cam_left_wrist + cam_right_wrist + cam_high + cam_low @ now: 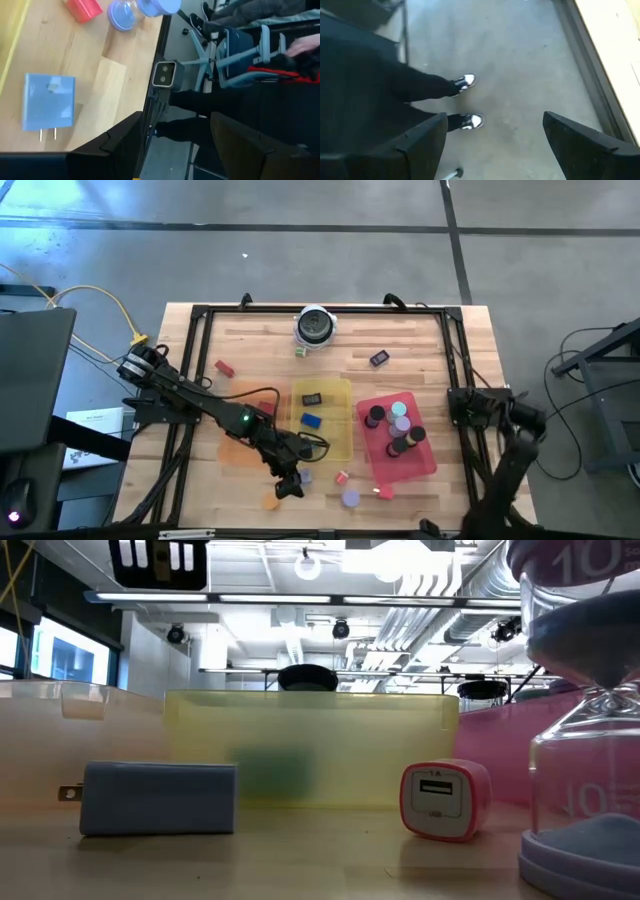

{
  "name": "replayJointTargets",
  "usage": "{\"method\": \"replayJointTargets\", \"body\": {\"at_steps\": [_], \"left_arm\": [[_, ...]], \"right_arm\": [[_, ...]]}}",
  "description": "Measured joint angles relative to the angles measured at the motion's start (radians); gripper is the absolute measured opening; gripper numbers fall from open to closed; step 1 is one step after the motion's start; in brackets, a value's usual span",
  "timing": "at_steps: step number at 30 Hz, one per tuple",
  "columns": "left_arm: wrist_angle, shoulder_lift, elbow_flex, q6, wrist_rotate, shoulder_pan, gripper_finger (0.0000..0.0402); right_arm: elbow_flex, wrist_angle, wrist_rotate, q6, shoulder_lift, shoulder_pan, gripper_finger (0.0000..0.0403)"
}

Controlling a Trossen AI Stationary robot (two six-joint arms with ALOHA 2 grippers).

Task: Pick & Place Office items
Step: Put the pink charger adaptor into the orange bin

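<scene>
Small office items lie on the wooden table. A pale blue plug block [48, 102] [158, 798] lies flat near the front edge, with a pink-and-white block [445, 800], a purple hourglass [350, 498] and an orange disc [270, 502] nearby. Several hourglasses sit in the red tray [425, 465]. Blue and black blocks lie in the yellow tray [340, 442]. My left gripper [290, 485] [175, 115] hangs open over the front edge beside the blue block, with nothing between its fingers. My right gripper [495, 115] is open over the floor, off the table.
An orange tray [235, 448] lies under my left arm. A round silver-and-black object [316, 325] stands at the far edge, with a red bit [224, 367] and a black bit [380, 358] nearby. A purple hourglass [590, 740] stands near the front. A person's shoes [467, 100] show on the floor.
</scene>
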Motion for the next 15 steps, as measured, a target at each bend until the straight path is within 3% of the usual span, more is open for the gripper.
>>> {"method": "replayJointTargets", "body": {"at_steps": [8, 15], "left_arm": [[0.000, 0.000, 0.000, 0.002, 0.072, -0.020, 0.0227], [0.000, 0.000, 0.000, 0.021, 0.096, -0.026, 0.0227]], "right_arm": [[0.000, 0.003, -0.172, 0.012, 0.090, -0.125, 0.0318], [0.000, -0.026, -0.225, 0.018, 0.090, -0.165, 0.0318]]}}
